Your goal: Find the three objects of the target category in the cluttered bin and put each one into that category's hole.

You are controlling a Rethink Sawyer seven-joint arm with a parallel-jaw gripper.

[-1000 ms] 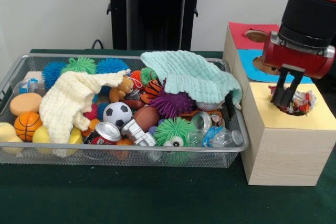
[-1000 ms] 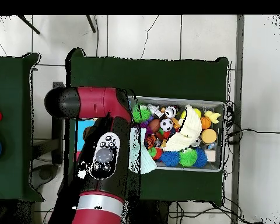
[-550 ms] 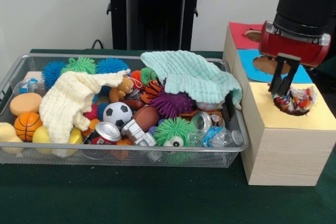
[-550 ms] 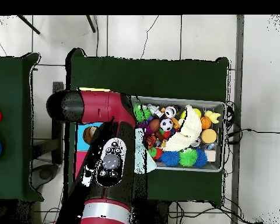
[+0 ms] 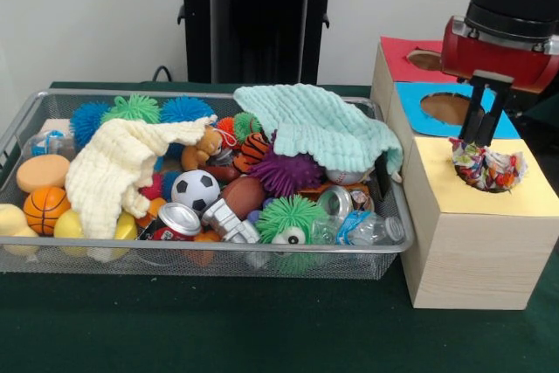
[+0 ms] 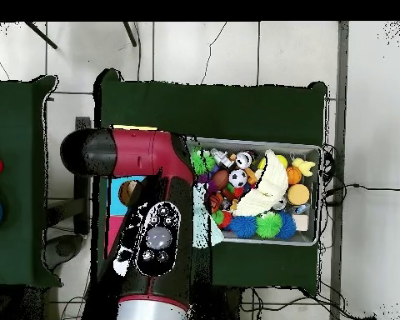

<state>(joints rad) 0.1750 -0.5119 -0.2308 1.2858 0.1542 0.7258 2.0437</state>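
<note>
Multicoloured wrapper bundle (image 5: 486,168) is sitting in the hole of the yellow-topped section of the wooden box (image 5: 476,242), bulging up over the rim. My gripper (image 5: 482,124) hangs right above it, fingers close together and nothing between them, tips just over the top of the bundle, so it's empty as far as I can see.

Behind the yellow section there's a blue panel with its own hole (image 5: 448,107), and a red panel with another hole (image 5: 426,59) behind that.

Left of the box, on the green tablecloth (image 5: 218,325), is the wire mesh bin (image 5: 201,261), totally packed: a mint green cloth (image 5: 319,124) draped over the side nearest the box, a cream cloth (image 5: 118,168) over the other half, a little soccer ball (image 5: 195,189), a purple spiky ball (image 5: 286,172), a green spiky ball with an eye (image 5: 288,218), a crushed can (image 5: 177,220), a clear plastic bottle (image 5: 367,227), and a mini basketball (image 5: 44,208).

From overhead my arm (image 6: 149,242) covers the box, and the bin (image 6: 313,200) lies beside it.
</note>
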